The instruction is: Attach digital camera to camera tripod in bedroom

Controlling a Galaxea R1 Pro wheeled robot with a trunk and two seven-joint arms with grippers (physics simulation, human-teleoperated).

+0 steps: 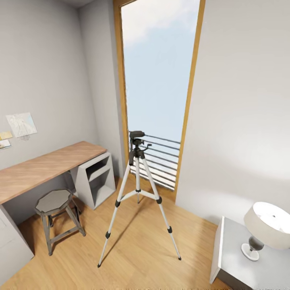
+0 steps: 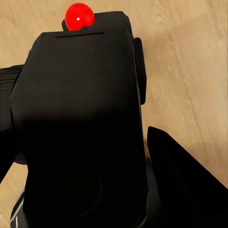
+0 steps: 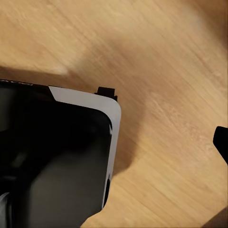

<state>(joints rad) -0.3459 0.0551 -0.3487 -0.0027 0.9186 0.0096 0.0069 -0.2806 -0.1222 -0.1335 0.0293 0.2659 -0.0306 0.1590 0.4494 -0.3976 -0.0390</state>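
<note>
The camera tripod (image 1: 137,183) stands on the light wood floor in the middle of the head view, in front of a tall window. Its three silver legs are spread, and its black head (image 1: 137,139) with the handle is bare on top. In the left wrist view my left gripper (image 2: 80,147) is shut on the digital camera (image 2: 80,104), a chunky black body with a bright red dot (image 2: 79,16). One dark finger (image 2: 183,183) lies along its side. In the right wrist view one fingertip (image 3: 221,142) of my right gripper shows at the picture's edge, far from the middle, over bare floor.
A wooden desk (image 1: 44,167) runs along the left wall, with a grey stool (image 1: 53,201) before it. At the lower right stands a white nightstand (image 1: 237,249) with a lamp (image 1: 270,225). The window (image 1: 159,72) has a railing (image 1: 161,161) behind the tripod. My dark base (image 3: 57,161) shows in the right wrist view.
</note>
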